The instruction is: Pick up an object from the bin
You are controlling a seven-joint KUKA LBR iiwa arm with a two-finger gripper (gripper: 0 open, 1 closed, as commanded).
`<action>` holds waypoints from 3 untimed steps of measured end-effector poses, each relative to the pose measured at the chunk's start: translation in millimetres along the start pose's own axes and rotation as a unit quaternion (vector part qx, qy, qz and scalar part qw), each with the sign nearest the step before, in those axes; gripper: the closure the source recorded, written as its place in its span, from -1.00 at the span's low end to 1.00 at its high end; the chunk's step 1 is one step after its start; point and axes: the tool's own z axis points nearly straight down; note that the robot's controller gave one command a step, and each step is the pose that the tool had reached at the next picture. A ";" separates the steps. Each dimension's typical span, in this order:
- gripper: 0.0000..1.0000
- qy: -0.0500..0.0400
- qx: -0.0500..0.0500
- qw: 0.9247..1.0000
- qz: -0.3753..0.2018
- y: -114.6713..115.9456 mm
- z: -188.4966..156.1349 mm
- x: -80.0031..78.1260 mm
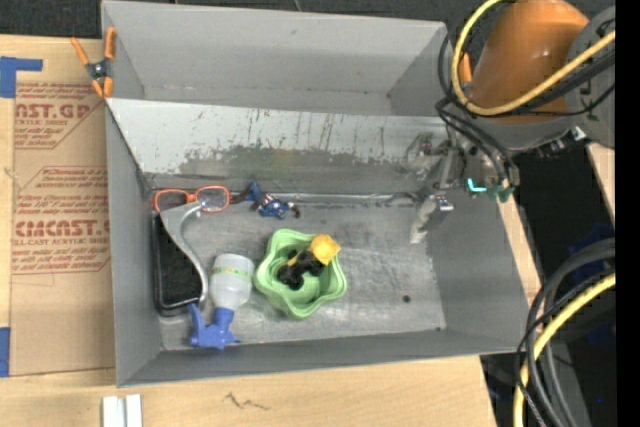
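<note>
My gripper [428, 183] hangs at the right side of the bin, near the right wall. Its fingers stand open with nothing between them, and one fingertip [420, 231] points down toward the bare floor. The seam where the back wall meets the floor runs from the gripper to the left. By this seam sits a small blue toy [268, 206]. A green flower-shaped cup [300, 277] with a yellow and a black piece inside lies lower left of the gripper, well apart from it.
Along the bin's left side lie orange-framed glasses [190, 200], a black case [175, 267], a white bottle [231, 279] and a blue piece [211, 329]. The arm, with its orange cover and cables, reaches in over the right rim.
</note>
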 end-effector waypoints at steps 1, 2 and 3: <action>-1.00 -0.004 0.000 1.000 0.000 0.2 -4.1 -1.7; -1.00 -0.007 0.001 1.000 -0.006 8.5 41.4 13.1; -1.00 -0.003 0.000 0.999 0.047 26.1 87.5 8.6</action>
